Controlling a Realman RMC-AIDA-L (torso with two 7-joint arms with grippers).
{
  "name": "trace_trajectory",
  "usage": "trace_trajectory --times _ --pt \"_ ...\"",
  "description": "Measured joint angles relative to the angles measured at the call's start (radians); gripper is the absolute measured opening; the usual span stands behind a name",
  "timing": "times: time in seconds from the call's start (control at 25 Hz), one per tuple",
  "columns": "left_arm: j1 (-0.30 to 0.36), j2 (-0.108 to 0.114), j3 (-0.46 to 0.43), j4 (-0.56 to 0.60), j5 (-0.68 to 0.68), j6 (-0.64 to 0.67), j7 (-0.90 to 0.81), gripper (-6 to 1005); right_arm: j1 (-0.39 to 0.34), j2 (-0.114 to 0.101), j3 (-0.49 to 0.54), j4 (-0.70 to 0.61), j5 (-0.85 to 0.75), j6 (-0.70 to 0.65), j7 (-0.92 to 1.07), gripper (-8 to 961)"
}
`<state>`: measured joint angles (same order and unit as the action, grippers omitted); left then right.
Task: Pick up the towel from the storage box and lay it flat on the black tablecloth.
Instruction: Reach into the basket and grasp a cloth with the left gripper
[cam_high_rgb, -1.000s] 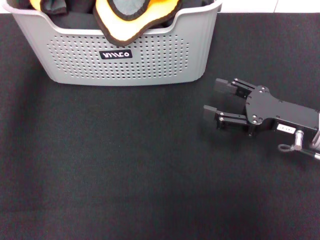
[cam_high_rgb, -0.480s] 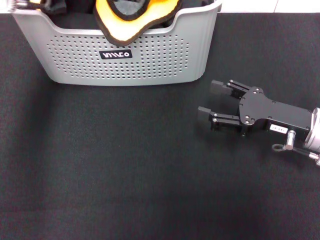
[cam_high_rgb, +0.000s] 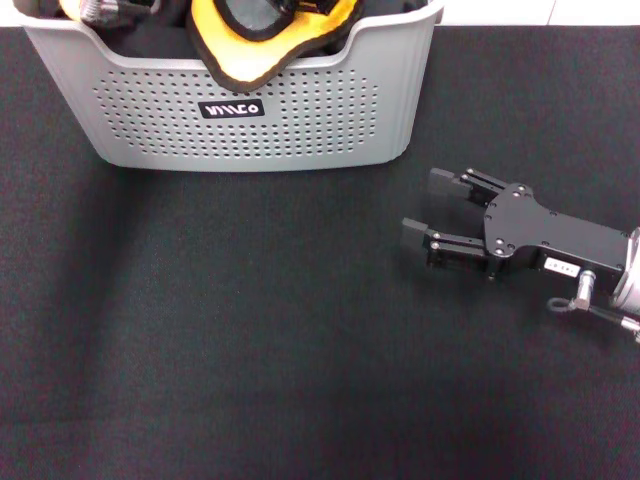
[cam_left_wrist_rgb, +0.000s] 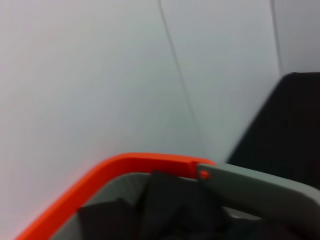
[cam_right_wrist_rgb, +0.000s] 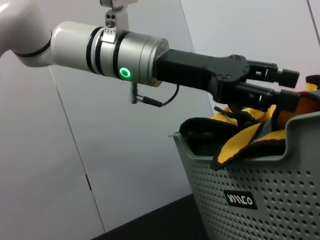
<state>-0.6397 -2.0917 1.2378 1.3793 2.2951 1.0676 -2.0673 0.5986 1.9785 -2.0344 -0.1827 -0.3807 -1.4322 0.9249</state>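
The orange-yellow and dark grey towel (cam_high_rgb: 262, 45) lies in the light grey storage box (cam_high_rgb: 320, 120) and hangs over its front rim. In the right wrist view the towel (cam_right_wrist_rgb: 240, 142) spills over the box (cam_right_wrist_rgb: 260, 200). There my left gripper (cam_right_wrist_rgb: 292, 87) reaches over the box just above the towel, with its fingers apart. Only a bit of the left arm (cam_high_rgb: 100, 8) shows in the head view. My right gripper (cam_high_rgb: 425, 205) is open and empty, low over the black tablecloth (cam_high_rgb: 250, 330), to the right of the box.
Plain dark cloths (cam_left_wrist_rgb: 170, 205) lie inside the box beside the towel. An orange rim (cam_left_wrist_rgb: 125, 162) meets the grey rim (cam_left_wrist_rgb: 260, 187) in the left wrist view. A pale wall stands behind the box. The tablecloth spreads wide in front of it.
The left arm has moved in over the box from the left. The towel lies as it did before. The right gripper has drifted slightly and stays open.
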Motion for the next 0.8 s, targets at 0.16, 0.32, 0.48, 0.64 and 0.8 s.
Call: trace_trajectory --times 0.16,0.32,0.48,0.64,0.8 --pt "0.007 -0.001 0.023 -0.009 0.041 -0.059 -0.003 795 -0.005 0.003 0.002 0.0 0.0 0.0 0.0 880" --pt "0.008 -0.002 0.05 -0.022 0.094 -0.074 -0.01 795 -0.008 0.003 0.006 0.0 0.0 -0.003 0.0 880" --pt "0.011 -0.003 0.063 -0.025 0.1 -0.084 -0.015 795 -0.009 0.005 0.006 0.0 -0.002 -0.004 0.0 880" --pt "0.027 -0.005 0.086 -0.016 0.1 -0.108 -0.019 795 -0.01 0.008 0.007 0.002 -0.006 -0.004 -0.001 880" --pt "0.047 -0.005 0.122 0.004 0.1 -0.118 -0.021 795 -0.02 0.008 0.007 0.002 -0.006 -0.008 -0.001 879"
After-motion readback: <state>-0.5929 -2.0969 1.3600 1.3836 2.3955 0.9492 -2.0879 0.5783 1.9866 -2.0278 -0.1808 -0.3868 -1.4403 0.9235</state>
